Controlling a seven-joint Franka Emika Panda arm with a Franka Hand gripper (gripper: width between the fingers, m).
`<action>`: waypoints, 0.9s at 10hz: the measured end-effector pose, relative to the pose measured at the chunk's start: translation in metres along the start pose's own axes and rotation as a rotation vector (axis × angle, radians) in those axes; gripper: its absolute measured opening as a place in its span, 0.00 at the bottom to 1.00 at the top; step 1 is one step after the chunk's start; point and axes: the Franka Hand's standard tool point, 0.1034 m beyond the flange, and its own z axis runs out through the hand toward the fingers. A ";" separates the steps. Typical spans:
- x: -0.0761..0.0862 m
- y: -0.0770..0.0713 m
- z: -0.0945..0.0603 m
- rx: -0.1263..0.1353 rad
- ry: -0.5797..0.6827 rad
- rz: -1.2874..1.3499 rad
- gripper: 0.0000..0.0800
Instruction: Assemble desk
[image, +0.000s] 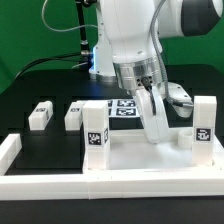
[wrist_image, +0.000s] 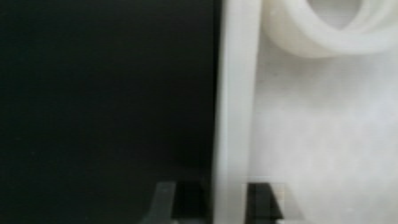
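The white desk tabletop (image: 135, 158) lies flat against the border bars. Two white tagged legs stand upright in its corner sockets, one on the exterior view's left (image: 95, 127) and one on the right (image: 203, 125). Two loose legs (image: 40, 115) (image: 73, 117) lie on the black table further left. My gripper (image: 157, 132) reaches down onto the tabletop's far rim. In the wrist view the rim (wrist_image: 228, 100) runs between my fingers (wrist_image: 265, 202), which press on both of its sides. A round corner socket (wrist_image: 338, 30) shows beside it.
Long white border bars (image: 110, 195) frame the front and the exterior view's left edge (image: 8, 150). The marker board (image: 122, 108) lies behind the tabletop, near the arm's base. Cables hang at the back.
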 end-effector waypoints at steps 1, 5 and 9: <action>0.000 0.000 0.000 0.000 0.000 0.000 0.08; 0.001 0.001 -0.001 -0.001 0.000 -0.048 0.08; 0.034 0.030 -0.008 -0.031 -0.020 -0.385 0.09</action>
